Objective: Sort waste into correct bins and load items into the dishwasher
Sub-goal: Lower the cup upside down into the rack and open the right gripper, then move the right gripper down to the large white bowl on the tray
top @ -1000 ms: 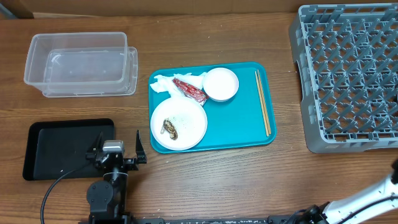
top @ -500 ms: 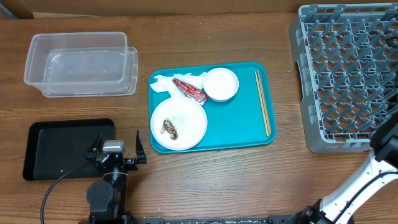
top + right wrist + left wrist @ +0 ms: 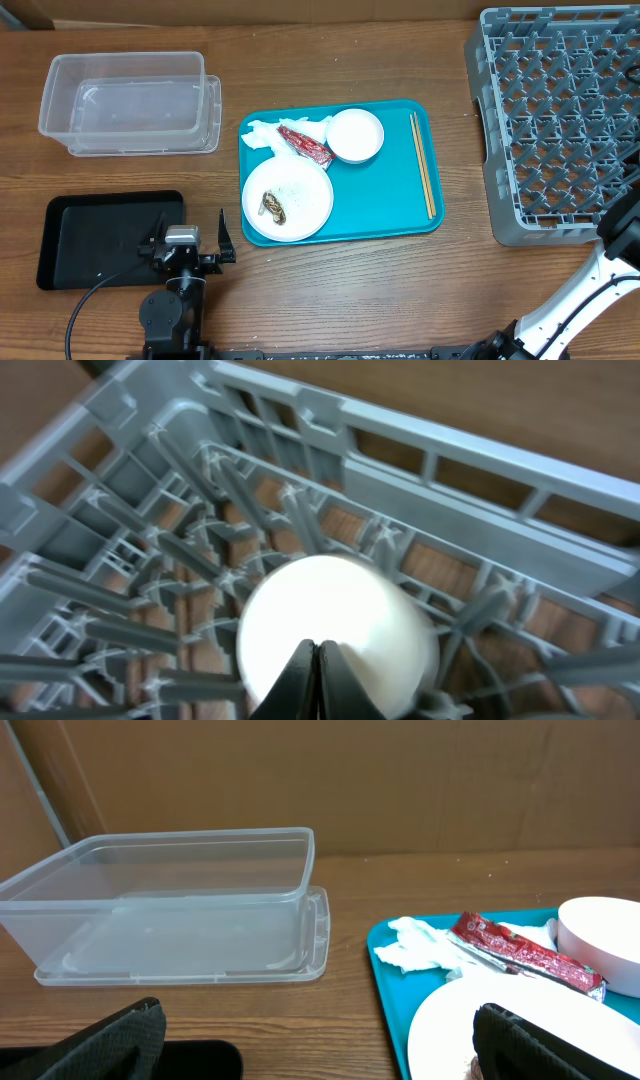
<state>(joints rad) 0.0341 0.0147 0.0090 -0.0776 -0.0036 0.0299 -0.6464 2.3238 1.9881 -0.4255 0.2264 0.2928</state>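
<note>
The teal tray point(image 3: 390, 205) carries a white plate point(image 3: 300, 190) with a brown food scrap point(image 3: 272, 207), a white bowl point(image 3: 355, 135), a crumpled napkin point(image 3: 262, 134), a red wrapper point(image 3: 305, 146) and chopsticks point(image 3: 422, 165). My left gripper point(image 3: 192, 235) stands open between the black tray point(image 3: 100, 240) and the plate. In the left wrist view the left gripper point(image 3: 330, 1060) spans the black tray's corner, some wood and the teal tray's edge. My right gripper point(image 3: 316, 652) is shut with nothing between its fingers, just above a round white dish point(image 3: 340, 615) lying among the pegs of the grey rack point(image 3: 450, 470).
The clear tub point(image 3: 130, 105) sits at the back left, with its wall point(image 3: 160, 885) straight ahead in the left wrist view. The grey rack point(image 3: 560, 120) fills the right side. My right arm point(image 3: 600, 285) reaches in by the rack's front right corner.
The right arm has swung from the table's front edge to the rack's front right corner. The left arm and the things on the teal tray have not moved.
</note>
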